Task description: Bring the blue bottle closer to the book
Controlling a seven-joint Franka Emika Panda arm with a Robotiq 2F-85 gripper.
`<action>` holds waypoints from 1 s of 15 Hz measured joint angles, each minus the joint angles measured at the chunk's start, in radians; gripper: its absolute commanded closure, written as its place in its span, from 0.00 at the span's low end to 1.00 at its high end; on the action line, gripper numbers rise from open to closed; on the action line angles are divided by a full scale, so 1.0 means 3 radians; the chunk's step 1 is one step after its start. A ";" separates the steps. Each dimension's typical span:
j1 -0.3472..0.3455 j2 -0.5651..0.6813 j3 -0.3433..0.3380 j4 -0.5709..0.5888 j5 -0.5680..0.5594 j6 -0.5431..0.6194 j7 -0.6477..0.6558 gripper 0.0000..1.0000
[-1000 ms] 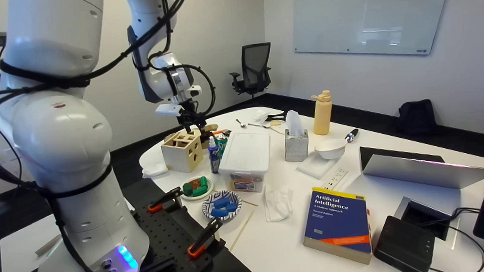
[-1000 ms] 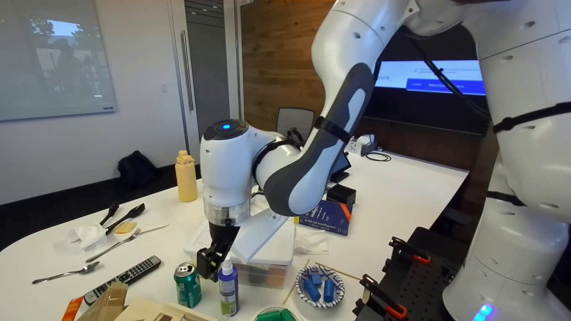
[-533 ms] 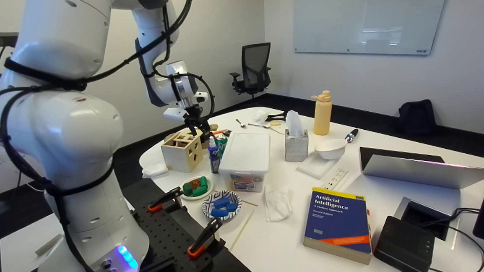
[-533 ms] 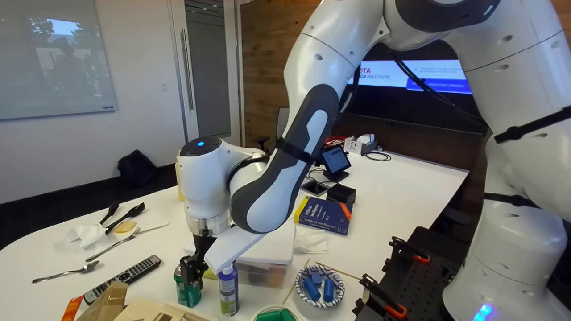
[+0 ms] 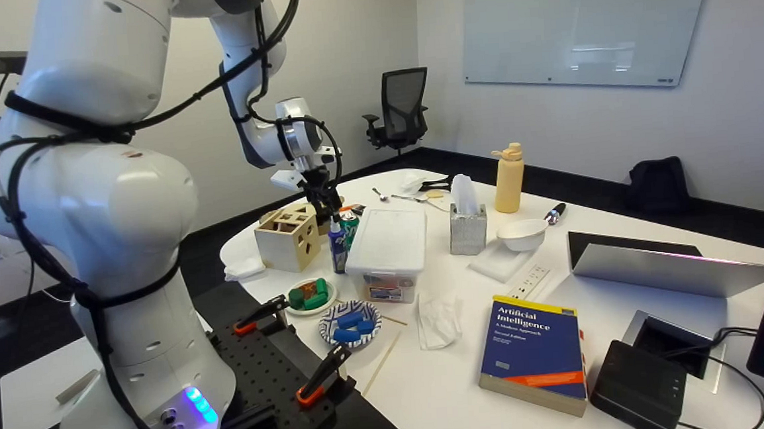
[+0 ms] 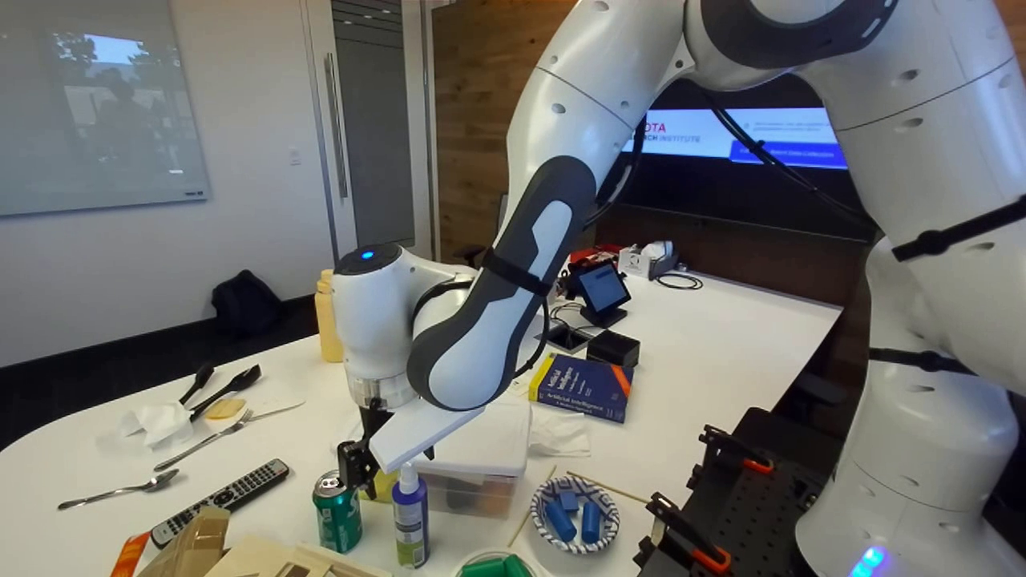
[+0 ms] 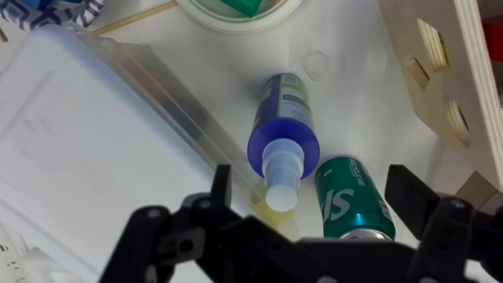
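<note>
Hangs with claw [image 7: 313, 188] spread apart, gripping nothing; has the blue bottle [image 7: 287, 127] upright below, just beside a green can [image 7: 353, 198]; could pinch both, or topple either, by closing without first centring on the bottle; could knock the tub [image 7: 98, 157] by descending askew, or by carrying too low towards the book [image 5: 533, 348], well apart beyond it.

Low in the wrist view my blurred pincer [image 7: 312, 186] hides part of the can [image 7: 349, 196]; the upper left corner cuts off the bowl [image 7: 23, 15], the right edge the wooden box [image 7: 463, 86]; in an exterior view my arm [image 6: 373, 320] partly covers the yellow bottle [image 6: 325, 324]; the book [image 6: 591, 386] bears some print too small to read.
</note>
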 measured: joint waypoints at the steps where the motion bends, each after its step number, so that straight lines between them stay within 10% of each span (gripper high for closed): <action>1: 0.0002 0.0013 -0.0011 0.0000 0.0031 0.0000 0.0000 0.00; 13: 0.0034 0.0127 -0.0113 0.0047 0.0240 0.0000 0.0000 0.00; 15: 0.0036 0.0148 -0.0115 0.0067 0.0244 0.0000 0.0000 0.28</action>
